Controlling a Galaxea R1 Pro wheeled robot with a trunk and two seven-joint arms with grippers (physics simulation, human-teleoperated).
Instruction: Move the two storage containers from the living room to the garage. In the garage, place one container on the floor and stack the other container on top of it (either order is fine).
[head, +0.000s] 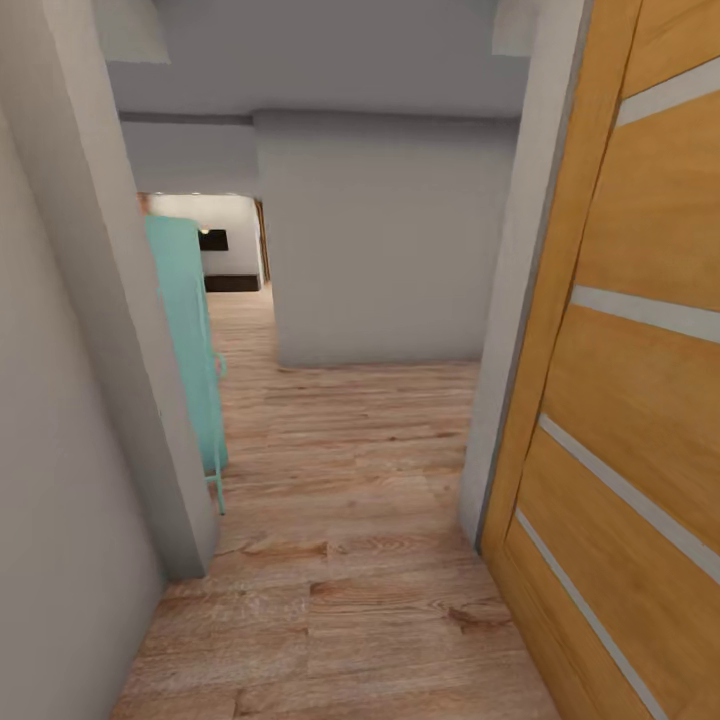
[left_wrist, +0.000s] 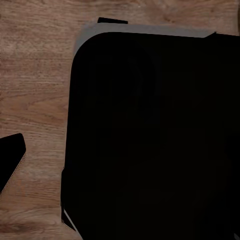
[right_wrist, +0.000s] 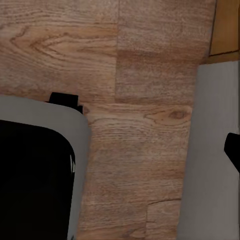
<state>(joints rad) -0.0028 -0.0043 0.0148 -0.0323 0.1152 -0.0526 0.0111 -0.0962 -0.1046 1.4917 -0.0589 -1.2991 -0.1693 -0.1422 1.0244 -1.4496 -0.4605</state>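
- Head view: robot in a narrow passage on light wood-plank floor (head: 340, 560). Grey wall corner (head: 130, 400) close on the left, wooden door with pale slats (head: 620, 400) close on the right, grey wall block (head: 380, 240) ahead.
- Turquoise cabinet-like piece (head: 190, 340) stands just past the left corner; a bright room (head: 215, 235) lies far down the corridor.
- Storage containers: not seen from here, so their place cannot be told.
- Left wrist view: dark robot body (left_wrist: 155, 135) over planks. Right wrist view: planks, grey-edged dark body (right_wrist: 35, 175), a grey upright (right_wrist: 210, 150).
- Left hand and right hand: cannot tell how far open, or whether holding anything.
- Risk, judged: tight gap, so the base may clip the door edge or left corner if it drifts sideways; the turquoise piece narrows the way further.
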